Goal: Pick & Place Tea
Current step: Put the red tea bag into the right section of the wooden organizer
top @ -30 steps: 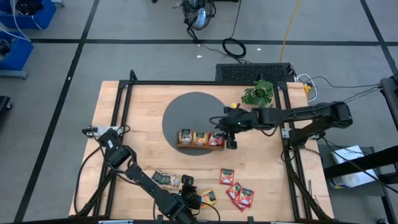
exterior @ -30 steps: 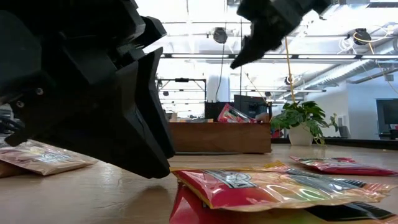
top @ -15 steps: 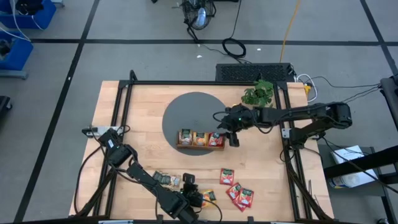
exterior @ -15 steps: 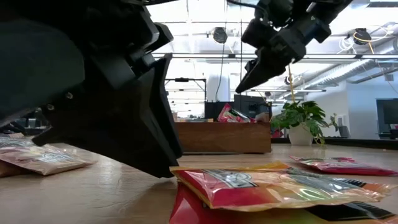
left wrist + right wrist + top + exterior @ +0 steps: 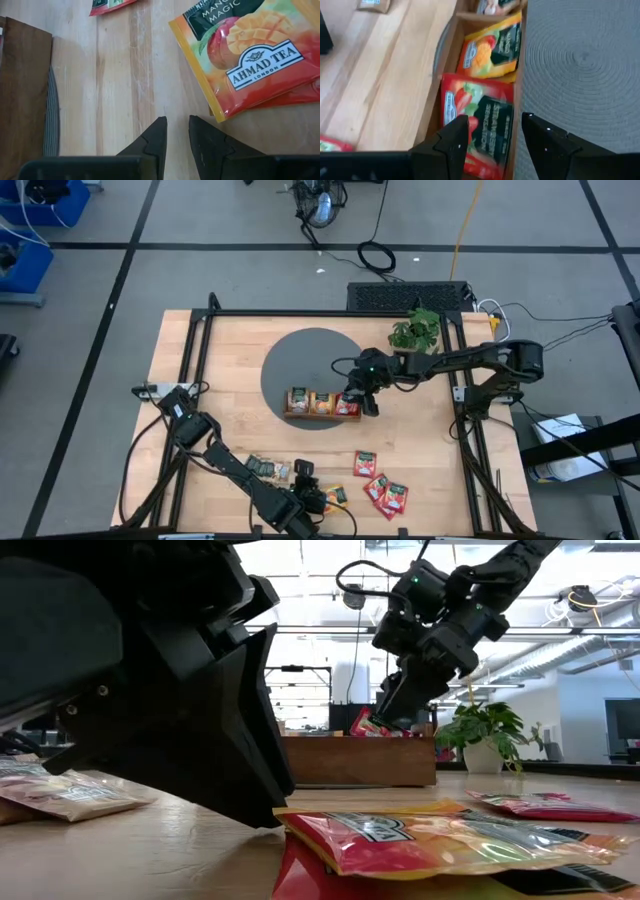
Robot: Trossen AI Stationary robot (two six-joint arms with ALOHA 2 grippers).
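High view: flat glossy tea sachets lie red at the table's five o'clock, others in the wooden tray — right gripper hangs over its three o'clock end, fingers apart, empty. Left gripper — parted, beside an orange-yellow mango sachet.

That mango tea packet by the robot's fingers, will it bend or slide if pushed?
The mango tea packet looks thin and flat, so probably light and bendy. Its glossy wrapper may slide easily on the smooth wooden table. It overlaps a red packet, which could shift too.
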